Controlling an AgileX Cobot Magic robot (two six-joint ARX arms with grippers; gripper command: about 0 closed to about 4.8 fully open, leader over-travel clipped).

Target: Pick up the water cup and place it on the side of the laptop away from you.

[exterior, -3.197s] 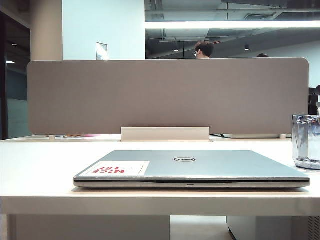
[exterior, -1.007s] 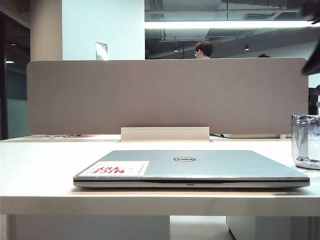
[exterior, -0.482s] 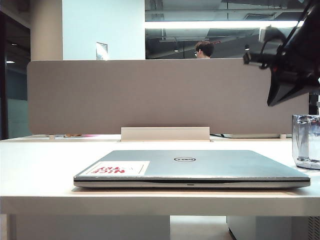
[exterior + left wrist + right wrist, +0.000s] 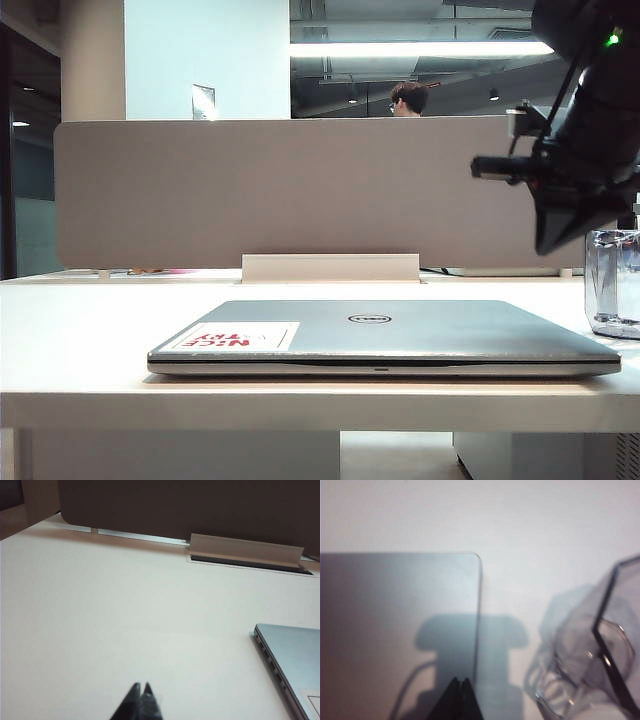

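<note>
Clear water cup [image 4: 590, 655] beside closed right hand [image 4: 459, 682] — left hand [image 4: 141, 689] closed, far off.

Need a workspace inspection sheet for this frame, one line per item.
Surface: white table, bare left of the laptop.
Job's things: laptop closed, flat; water cup upright on the table at its right, untouched.
Clutter: nothing seen.
Grippers: right tool shut, above the laptop's edge beside the cup; left tool shut, over bare table left of the laptop.
Cables: thin black one at the divider's base, right of the centre bracket.
Surroundings: grey divider panel; person behind it.
</note>
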